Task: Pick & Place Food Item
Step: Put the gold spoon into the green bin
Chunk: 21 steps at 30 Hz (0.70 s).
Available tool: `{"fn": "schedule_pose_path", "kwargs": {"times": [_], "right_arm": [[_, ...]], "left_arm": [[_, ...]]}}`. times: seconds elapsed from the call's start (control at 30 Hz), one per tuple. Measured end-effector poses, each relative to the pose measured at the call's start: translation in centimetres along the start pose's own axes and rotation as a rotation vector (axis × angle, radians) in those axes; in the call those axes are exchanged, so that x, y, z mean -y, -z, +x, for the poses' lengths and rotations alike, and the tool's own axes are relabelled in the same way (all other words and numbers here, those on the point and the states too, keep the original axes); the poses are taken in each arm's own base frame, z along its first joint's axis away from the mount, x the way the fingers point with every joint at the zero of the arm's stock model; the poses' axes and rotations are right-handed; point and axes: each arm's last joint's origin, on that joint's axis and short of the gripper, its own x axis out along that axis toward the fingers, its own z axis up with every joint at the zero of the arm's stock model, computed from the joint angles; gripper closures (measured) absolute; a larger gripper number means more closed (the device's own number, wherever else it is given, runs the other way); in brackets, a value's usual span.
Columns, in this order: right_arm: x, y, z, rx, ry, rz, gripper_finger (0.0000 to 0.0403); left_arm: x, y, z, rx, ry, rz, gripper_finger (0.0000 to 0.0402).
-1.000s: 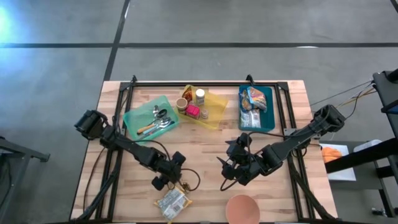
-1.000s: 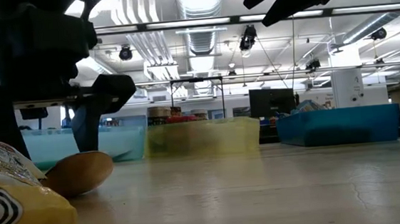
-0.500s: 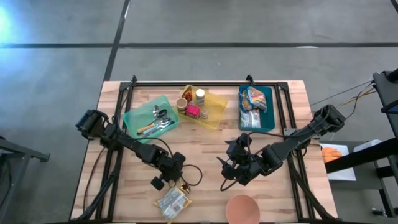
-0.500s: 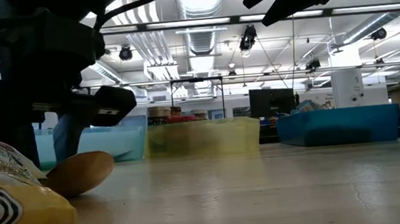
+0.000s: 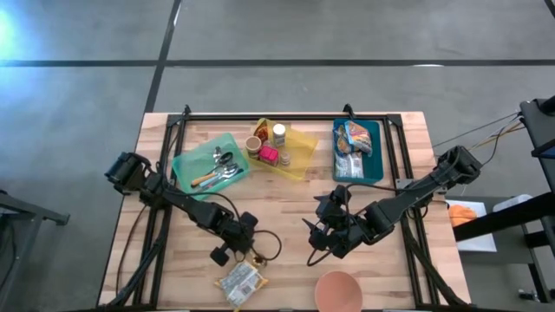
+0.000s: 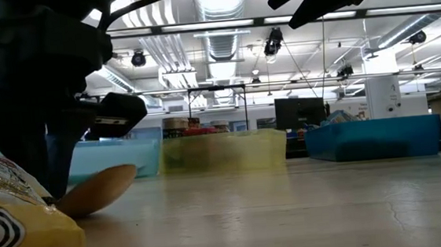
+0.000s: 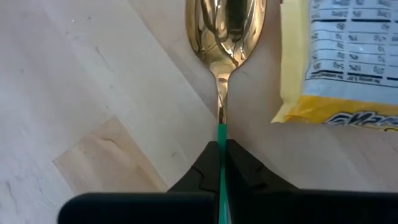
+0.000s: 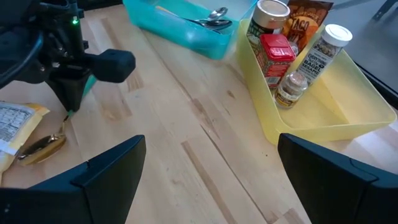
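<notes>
Yellow snack packet [image 5: 238, 282] at the table's near edge, flat on the wood, just beside the bowl of a gold spoon [image 7: 224, 31]. Spoon's thin green handle pinched between the closed fingers of the left gripper [image 7: 221, 163], directly above the packet in the overhead view. Pink bowl [image 5: 337, 290] also at the near edge, toward the right. Right gripper [image 8: 205, 180] above the table's middle, fingers spread wide and empty. At the far side, three bins in a row: teal bin [image 5: 211, 165] with cutlery, yellow bin [image 8: 323, 93] with jars and spice bottles, blue bin [image 5: 356, 149] with packaged food. Wooden table [image 5: 286, 217] beneath everything.
</notes>
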Motion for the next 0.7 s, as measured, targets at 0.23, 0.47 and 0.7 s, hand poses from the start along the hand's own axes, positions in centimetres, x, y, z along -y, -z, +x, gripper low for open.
{"fn": "schedule_pose_path", "kwargs": {"times": [0.23, 0.47, 0.7], "right_arm": [[0.0, 0.0, 0.0, 0.0, 0.0, 0.0, 0.0038], [0.0, 0.0, 0.0, -0.001, 0.001, 0.0, 0.0038], [0.0, 0.1, 0.1, -0.001, 0.001, -0.001, 0.0038]], "left_arm": [[-0.2, -0.4, -0.3, 0.0, -0.027, -0.039, 0.04], [-0.3, -0.3, -1.5, -0.007, -0.119, -0.07, 0.0401], [-0.2, -0.6, -3.7, 0.058, -0.152, -0.112, 0.0401]]}}
